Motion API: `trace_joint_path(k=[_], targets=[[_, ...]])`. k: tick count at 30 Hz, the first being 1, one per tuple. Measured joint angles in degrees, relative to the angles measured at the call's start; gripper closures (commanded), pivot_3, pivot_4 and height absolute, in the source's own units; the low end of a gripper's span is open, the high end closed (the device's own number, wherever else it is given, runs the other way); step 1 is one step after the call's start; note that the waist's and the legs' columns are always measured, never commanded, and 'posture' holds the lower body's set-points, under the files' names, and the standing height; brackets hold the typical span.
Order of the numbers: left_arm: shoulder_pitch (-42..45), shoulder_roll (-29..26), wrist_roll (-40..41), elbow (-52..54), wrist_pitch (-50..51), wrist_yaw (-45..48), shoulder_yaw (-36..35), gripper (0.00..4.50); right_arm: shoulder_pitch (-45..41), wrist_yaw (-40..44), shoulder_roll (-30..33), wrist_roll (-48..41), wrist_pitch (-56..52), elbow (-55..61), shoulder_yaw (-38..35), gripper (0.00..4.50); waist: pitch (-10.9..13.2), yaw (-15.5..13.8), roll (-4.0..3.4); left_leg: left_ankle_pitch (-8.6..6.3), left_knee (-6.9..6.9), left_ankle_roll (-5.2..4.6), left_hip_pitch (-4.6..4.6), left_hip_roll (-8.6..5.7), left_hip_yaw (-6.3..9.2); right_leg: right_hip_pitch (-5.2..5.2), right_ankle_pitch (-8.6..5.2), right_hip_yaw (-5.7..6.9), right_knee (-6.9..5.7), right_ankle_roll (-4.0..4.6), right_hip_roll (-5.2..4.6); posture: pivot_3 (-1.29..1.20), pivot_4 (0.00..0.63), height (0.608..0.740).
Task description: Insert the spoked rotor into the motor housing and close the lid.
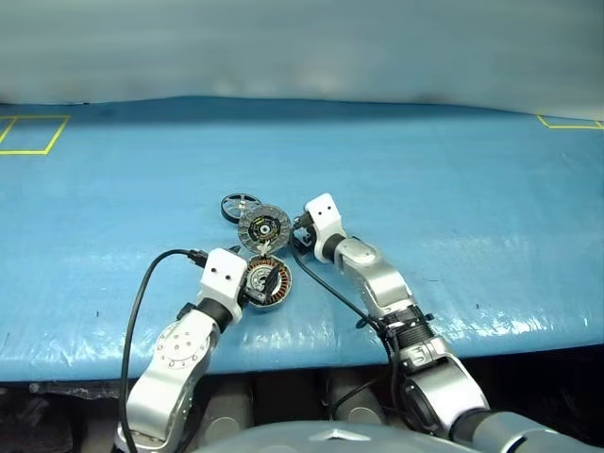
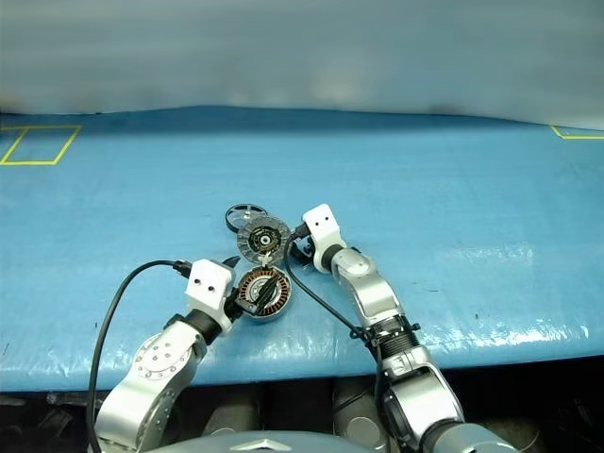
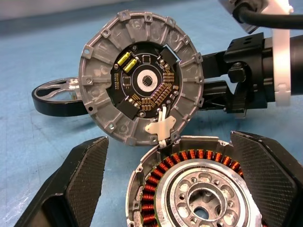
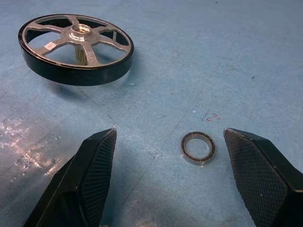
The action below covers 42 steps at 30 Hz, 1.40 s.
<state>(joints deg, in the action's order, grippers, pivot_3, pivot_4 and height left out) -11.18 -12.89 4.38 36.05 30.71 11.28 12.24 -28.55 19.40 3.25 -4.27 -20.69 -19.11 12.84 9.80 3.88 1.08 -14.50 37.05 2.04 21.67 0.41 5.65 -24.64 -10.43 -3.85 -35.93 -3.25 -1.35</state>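
Both arms reach inward, left gripper (image 1: 253, 283) jaws spread around motor housing (image 1: 269, 282), right gripper (image 1: 300, 234) jaws wide beside lid (image 1: 264, 227)

A blue table (image 1: 453, 189) with yellow line marks (image 1: 33, 134) at its upper left carries a black-rimmed, silver-spoked rotor (image 4: 75, 47), a grey segmented lid (image 3: 142, 78) with black centre and yellow parts, a silver housing (image 3: 199, 189) with copper-orange windings, and a small silver ring (image 4: 198, 147)
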Motion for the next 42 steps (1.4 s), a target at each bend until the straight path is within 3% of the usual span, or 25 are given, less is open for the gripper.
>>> trace_joint_path(k=[15, 18, 23, 35, 42], targets=[[3.7, -0.7, 0.3, -0.4, -2.4, 1.4, -0.6, 0.00, -6.3, 0.3, -2.8, 3.2, 10.5, -16.4, -0.5, 0.67, 0.0, 0.3, -0.05, 0.01, 0.04, 0.00, -0.16, 0.01, -0.02, 0.11, 0.03, -0.04, -0.07, 0.00, 0.03, 0.00, 0.150, 0.740], [4.4, -0.8, 0.4, -1.7, -2.5, 1.7, -0.8, 0.00, -8.1, 0.3, -3.3, 3.8, 12.1, -20.3, -0.9, 1.26, -0.1, 0.4, -0.11, 0.01, 0.04, -0.01, -0.22, 0.01, -0.03, 0.16, 0.03, -0.04, -0.08, 0.00, 0.04, 0.00, 0.150, 0.740], [5.4, -0.9, 0.3, -2.2, -2.5, 2.3, -1.2, 0.00, -8.7, -0.7, -3.7, 4.5, 13.8, -22.3, -1.2, 2.86, -0.2, 0.4, -0.21, 0.01, 0.05, -0.01, -0.25, 0.01, -0.02, 0.21, 0.04, -0.06, -0.09, -0.01, 0.04, 0.00, 0.150, 0.740], [5.7, -0.7, 0.3, -2.3, -2.5, 2.6, -0.9, 0.00, -5.3, -5.8, -3.1, 5.9, 13.6, -18.2, -2.6, 2.86, -0.3, -0.1, -0.38, 0.01, 0.12, -0.01, -0.26, -0.02, -0.01, 0.28, 0.04, -0.06, -0.09, -0.02, 0.03, 0.00, 0.150, 0.740], [6.2, -0.4, 0.3, -2.4, -2.5, 2.6, -0.4, 0.00, -0.7, -14.4, -1.3, 8.5, 4.4, -7.2, -4.9, 2.86, -0.3, -0.4, -0.39, 0.01, 0.12, -0.01, -0.21, -0.03, 0.00, 0.24, 0.04, -0.06, -0.08, -0.01, 0.02, 0.00, 0.150, 0.740]])
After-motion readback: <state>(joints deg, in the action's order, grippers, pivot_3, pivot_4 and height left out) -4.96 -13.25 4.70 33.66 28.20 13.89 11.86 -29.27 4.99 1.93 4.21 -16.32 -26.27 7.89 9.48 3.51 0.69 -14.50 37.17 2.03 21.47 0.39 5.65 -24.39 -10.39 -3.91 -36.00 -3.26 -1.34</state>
